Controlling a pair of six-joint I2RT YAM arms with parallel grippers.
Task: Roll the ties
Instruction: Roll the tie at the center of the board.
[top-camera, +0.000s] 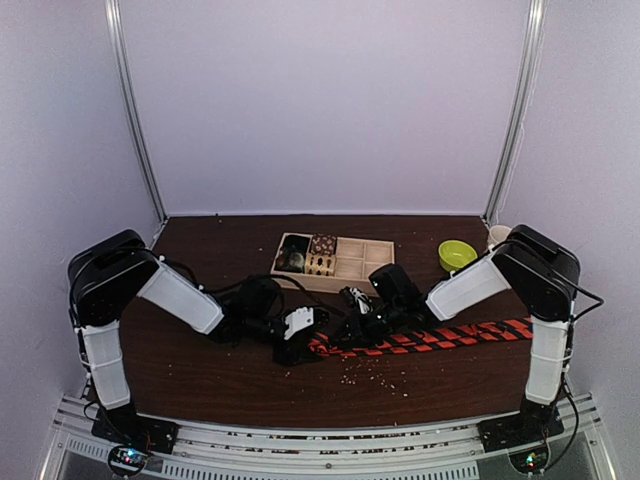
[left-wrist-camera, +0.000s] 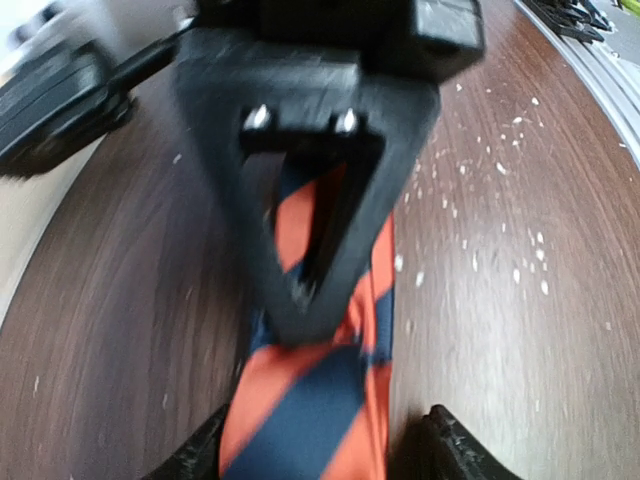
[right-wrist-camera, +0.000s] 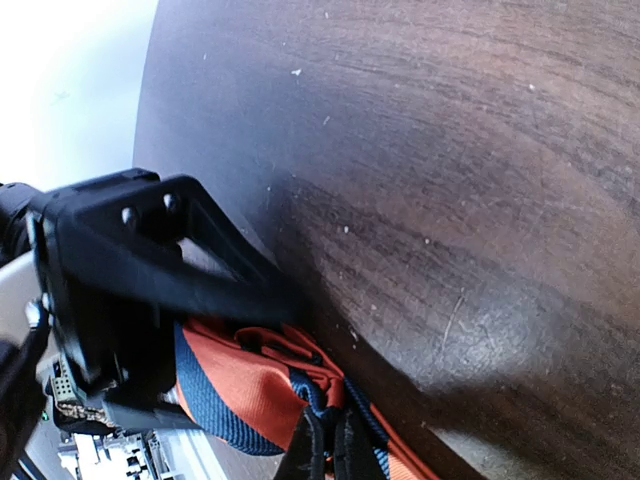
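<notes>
With the right gripper (right-wrist-camera: 330, 445) pinched shut on the folded end of the tie (top-camera: 430, 338), which lies across the table (top-camera: 200, 380) centre-right, we square the fold before closing the left gripper (left-wrist-camera: 320, 455), now parted astride the strip.

The dark table (top-camera: 220, 380) is carrying a tray (top-camera: 365, 262) at twelve o'clock, a green bowl (top-camera: 457, 255) at two, and a striped tie (top-camera: 460, 335) at four.

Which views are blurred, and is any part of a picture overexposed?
Left wrist view: motion blur over the tie and the table. Right wrist view: sharp on the table, but the upper left corner is burnt out to white. Top view: evenly lit.
</notes>
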